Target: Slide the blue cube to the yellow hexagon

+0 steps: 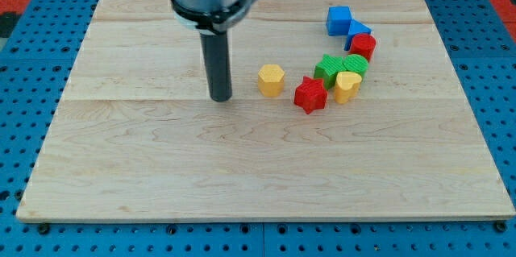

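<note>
The blue cube (339, 19) sits near the view's top right on the wooden board (161, 176). The yellow hexagon (271, 80) lies near the board's middle, down and left of the cube. My tip (220, 97) rests on the board just left of the yellow hexagon, with a small gap between them. It is far to the left of the blue cube and lower in the view.
A curved row of blocks runs down from the blue cube: a second blue block (359, 31), a red block (364, 46), two green blocks (355, 65) (327, 69), a yellow heart (347, 86) and a red star (310, 95).
</note>
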